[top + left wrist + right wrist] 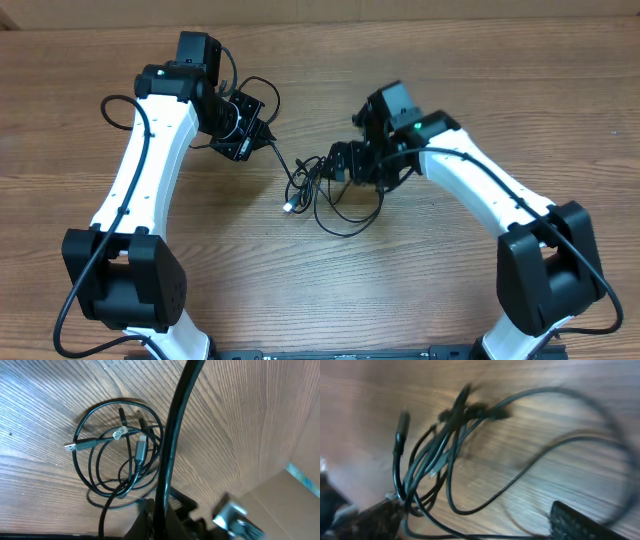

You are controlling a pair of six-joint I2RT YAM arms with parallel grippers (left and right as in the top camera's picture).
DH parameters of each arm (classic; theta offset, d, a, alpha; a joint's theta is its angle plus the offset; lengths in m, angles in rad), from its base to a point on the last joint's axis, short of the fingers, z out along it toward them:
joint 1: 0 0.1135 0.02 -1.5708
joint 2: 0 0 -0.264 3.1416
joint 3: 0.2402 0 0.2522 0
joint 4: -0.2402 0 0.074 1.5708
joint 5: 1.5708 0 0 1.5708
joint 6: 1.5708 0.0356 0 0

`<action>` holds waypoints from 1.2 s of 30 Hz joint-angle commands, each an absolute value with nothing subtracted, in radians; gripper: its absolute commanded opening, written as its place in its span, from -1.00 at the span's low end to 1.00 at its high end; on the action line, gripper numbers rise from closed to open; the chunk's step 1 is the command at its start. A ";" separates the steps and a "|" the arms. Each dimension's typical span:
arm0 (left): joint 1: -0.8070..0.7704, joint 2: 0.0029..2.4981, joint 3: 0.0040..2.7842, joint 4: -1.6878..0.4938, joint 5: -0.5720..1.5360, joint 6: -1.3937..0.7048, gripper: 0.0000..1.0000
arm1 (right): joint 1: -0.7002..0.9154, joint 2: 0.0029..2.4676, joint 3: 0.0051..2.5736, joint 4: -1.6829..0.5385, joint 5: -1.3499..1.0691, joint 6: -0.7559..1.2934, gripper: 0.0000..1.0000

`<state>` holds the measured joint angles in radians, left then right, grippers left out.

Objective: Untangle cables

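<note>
Tangle of cables (pixel 141 450), black, wooden table (pixel 450 60)

Operating remotely, I count two arms, left arm (pixel 140 190) and right arm (pixel 490 195), one table (pixel 400 290), one tangle of cables (pixel 305 183), at least two plug ends (pixel 141 450).

Bench (pixel 320 300): brown wood-grain top, evenly lit, fills most of every view. Left wrist view, lower right: tan panel (pixel 280 495), bluish strip at its edge.

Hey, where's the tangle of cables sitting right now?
In the overhead view the cables lie centre frame, right beside the right gripper, with one strand stretching up-left to the left gripper.
</note>
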<state>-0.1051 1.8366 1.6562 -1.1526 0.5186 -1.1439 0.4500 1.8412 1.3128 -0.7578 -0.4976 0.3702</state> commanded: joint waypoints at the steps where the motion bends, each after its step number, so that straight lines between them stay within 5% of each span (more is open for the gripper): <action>1: -0.119 1.831 1.656 -1.156 0.506 -1.113 -0.91 | 0.480 1.842 1.281 -0.711 -0.577 0.405 0.64; 7: -0.116 1.831 1.657 -1.163 0.525 -1.050 -0.91 | 0.482 1.842 1.271 -0.669 -0.512 0.405 -0.22; 9: -0.113 1.831 1.657 -1.163 0.537 -1.034 -0.91 | 0.485 1.843 1.270 -0.670 -0.452 0.405 -0.31; 14: -0.102 1.831 1.658 -1.162 0.578 -0.986 -0.91 | 0.504 1.843 1.269 -0.667 -0.366 0.405 -0.92; 19: -0.075 1.829 1.659 -1.163 0.674 -0.870 -0.91 | 0.487 1.843 1.271 -0.701 -0.316 0.413 -0.86; 22: -0.063 1.829 1.659 -1.171 0.667 -0.848 -0.91 | 0.453 1.842 1.290 -0.735 -0.419 0.412 0.18; 25: -0.064 1.829 1.659 -1.167 0.628 -0.849 -0.92 | 0.416 1.842 1.315 -0.743 -0.542 0.419 0.51; 30: -0.072 1.829 1.659 -1.162 0.593 -0.853 -0.91 | 0.423 1.843 1.314 -0.612 -0.591 0.427 0.60; 36: -0.073 1.829 1.659 -1.161 0.591 -0.860 -0.92 | 0.526 1.869 1.304 -0.606 -0.295 0.554 -0.06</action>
